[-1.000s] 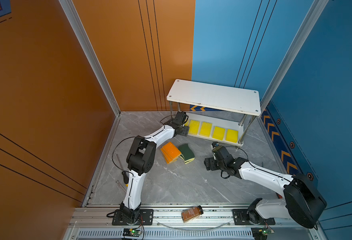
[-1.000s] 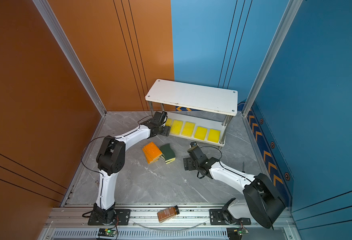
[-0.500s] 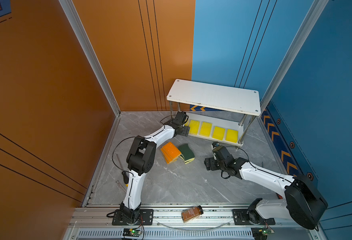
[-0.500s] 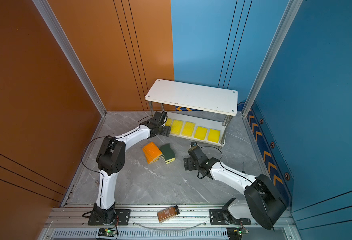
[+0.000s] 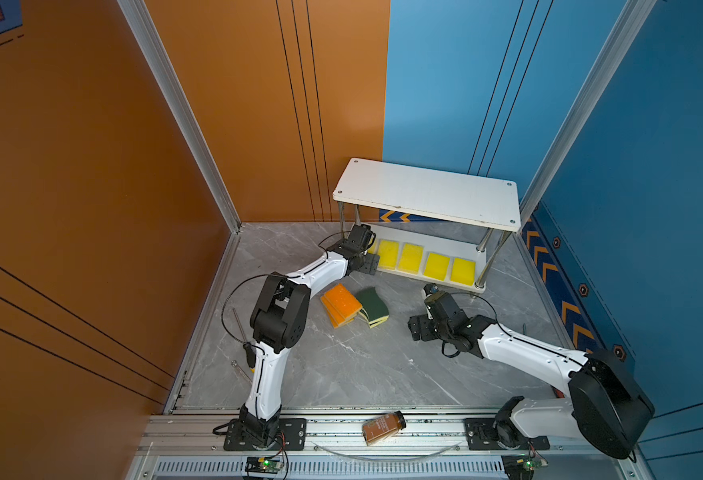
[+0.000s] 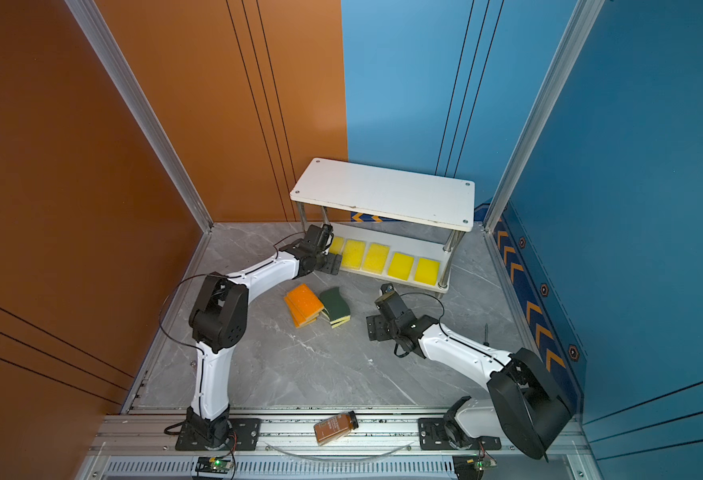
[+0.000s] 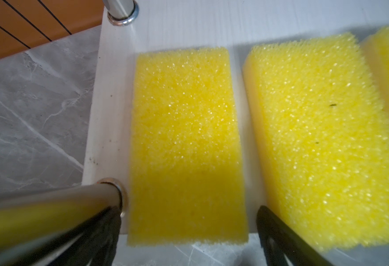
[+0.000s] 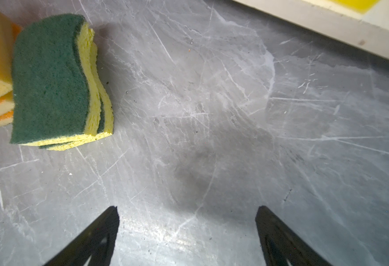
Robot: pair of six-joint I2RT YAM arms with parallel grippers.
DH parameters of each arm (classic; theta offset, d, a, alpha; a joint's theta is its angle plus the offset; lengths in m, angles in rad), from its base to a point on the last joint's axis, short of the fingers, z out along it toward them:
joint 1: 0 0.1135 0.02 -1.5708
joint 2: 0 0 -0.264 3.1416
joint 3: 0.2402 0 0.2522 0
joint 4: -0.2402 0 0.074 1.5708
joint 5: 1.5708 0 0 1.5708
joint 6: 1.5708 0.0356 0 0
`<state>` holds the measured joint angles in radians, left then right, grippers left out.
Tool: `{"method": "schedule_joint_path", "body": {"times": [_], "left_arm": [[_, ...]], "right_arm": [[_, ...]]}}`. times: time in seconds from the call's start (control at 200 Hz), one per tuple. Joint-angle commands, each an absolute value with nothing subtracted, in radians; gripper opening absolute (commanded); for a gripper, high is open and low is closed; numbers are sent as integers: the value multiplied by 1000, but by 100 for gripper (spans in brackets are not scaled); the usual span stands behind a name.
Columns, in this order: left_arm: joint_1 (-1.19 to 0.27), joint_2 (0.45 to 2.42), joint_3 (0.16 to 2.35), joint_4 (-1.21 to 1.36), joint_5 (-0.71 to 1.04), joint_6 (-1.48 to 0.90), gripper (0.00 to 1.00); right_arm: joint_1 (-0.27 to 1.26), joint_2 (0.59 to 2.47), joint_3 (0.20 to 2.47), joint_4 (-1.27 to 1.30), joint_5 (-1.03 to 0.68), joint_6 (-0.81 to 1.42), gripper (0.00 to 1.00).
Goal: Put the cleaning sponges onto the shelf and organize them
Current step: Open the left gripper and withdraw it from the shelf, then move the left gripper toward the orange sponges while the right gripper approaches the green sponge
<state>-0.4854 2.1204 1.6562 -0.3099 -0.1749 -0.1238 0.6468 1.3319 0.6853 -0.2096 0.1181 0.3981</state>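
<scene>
The shelf (image 5: 428, 193) stands at the back, and several yellow cleaning sponges (image 5: 411, 257) lie in a row on its lower board (image 6: 395, 279). My left gripper (image 5: 372, 251) is at that board's left end. In the left wrist view it is open (image 7: 188, 230), its fingers standing clear on either side of the end yellow sponge (image 7: 186, 147). On the floor lie an orange-topped stack (image 5: 341, 304) and a green-topped stack (image 5: 372, 305) side by side. To their right my right gripper (image 5: 420, 309) is open and empty over bare floor (image 8: 186, 230); the green stack (image 8: 50, 78) is in its wrist view.
A brown bottle (image 5: 384, 427) lies on the front rail. Thin metal tools (image 5: 239, 328) lie by the left wall. A shiny shelf post (image 7: 50, 207) stands right beside my left finger. The orange and blue walls close in the floor at the back and sides.
My left gripper's jaws have spread wider, and the end yellow sponge now lies free on the lower board. The right arm has barely moved.
</scene>
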Motion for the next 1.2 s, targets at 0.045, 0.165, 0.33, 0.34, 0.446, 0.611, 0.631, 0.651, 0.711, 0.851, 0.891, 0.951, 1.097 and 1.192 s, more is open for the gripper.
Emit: {"method": "schedule_joint_path", "body": {"times": [0.045, 0.165, 0.33, 0.34, 0.446, 0.611, 0.631, 0.651, 0.711, 0.851, 0.891, 0.951, 1.097, 1.192], "left_arm": [[-486, 2069, 1620, -337, -214, -123, 94], [-488, 2049, 1599, -337, -218, -121, 94], [-495, 2007, 1561, -337, -206, -121, 94], [-496, 2004, 1559, -337, -206, -120, 94], [-504, 1969, 1529, -343, -205, -121, 95], [-518, 1902, 1495, -395, -207, -145, 98], [-521, 1890, 1488, -398, -206, -147, 99], [-524, 1877, 1477, -402, -206, -150, 99], [-533, 1838, 1444, -402, -205, -157, 99], [-554, 1746, 1381, -403, -193, -172, 98], [-560, 1719, 1371, -409, -195, -172, 98], [-571, 1675, 1355, -417, -209, -176, 98], [-590, 1563, 1285, -416, -207, -199, 98], [-594, 1505, 1226, -416, -173, -221, 98]], "right_arm": [[643, 1313, 669, -232, 142, 408, 92], [642, 1312, 670, -233, 141, 408, 92], [642, 1308, 674, -230, 138, 407, 92], [641, 1308, 673, -229, 138, 407, 92], [642, 1309, 677, -228, 132, 404, 92], [640, 1323, 700, -229, 103, 396, 92], [641, 1326, 707, -239, 102, 393, 92], [642, 1329, 715, -249, 104, 391, 92], [646, 1330, 729, -270, 115, 388, 93], [647, 1312, 726, -257, 120, 391, 93], [646, 1312, 727, -255, 119, 390, 93], [645, 1316, 734, -255, 113, 384, 93], [646, 1337, 763, -264, 101, 369, 93], [648, 1355, 786, -260, 86, 364, 93]]}}
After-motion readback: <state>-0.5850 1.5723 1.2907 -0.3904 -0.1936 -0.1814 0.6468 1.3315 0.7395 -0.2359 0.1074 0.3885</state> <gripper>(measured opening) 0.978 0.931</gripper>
